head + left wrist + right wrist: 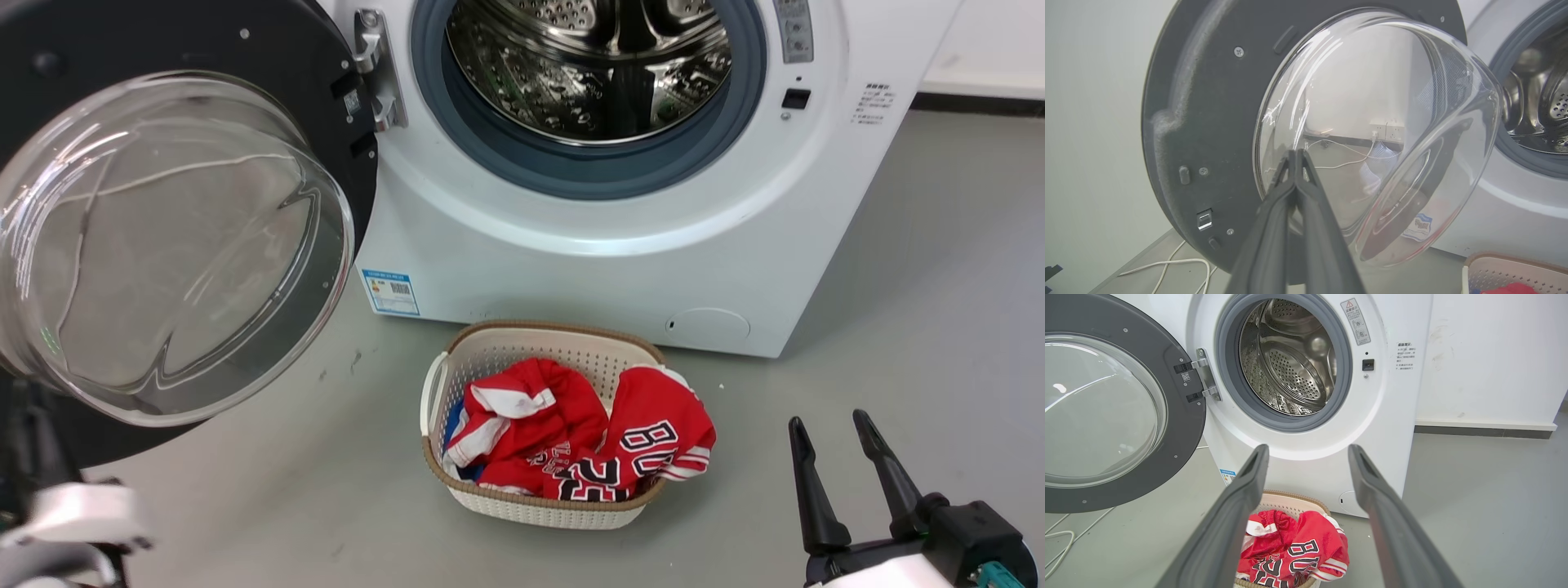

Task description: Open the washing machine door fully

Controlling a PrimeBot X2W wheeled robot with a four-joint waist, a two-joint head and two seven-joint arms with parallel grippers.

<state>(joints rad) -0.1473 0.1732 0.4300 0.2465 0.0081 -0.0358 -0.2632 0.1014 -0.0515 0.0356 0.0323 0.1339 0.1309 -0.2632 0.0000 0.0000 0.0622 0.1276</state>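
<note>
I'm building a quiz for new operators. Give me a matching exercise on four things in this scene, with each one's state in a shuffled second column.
Column one:
1. washing machine door
2. left pincer
3. right pincer
4. basket

Column two:
A. fingers spread apart
B. holds red clothes
C. swung wide open
D. fingers pressed together

Pairs: 1-C; 2-D; 3-A; 4-B

Door left of drum; basket before machine.
</note>
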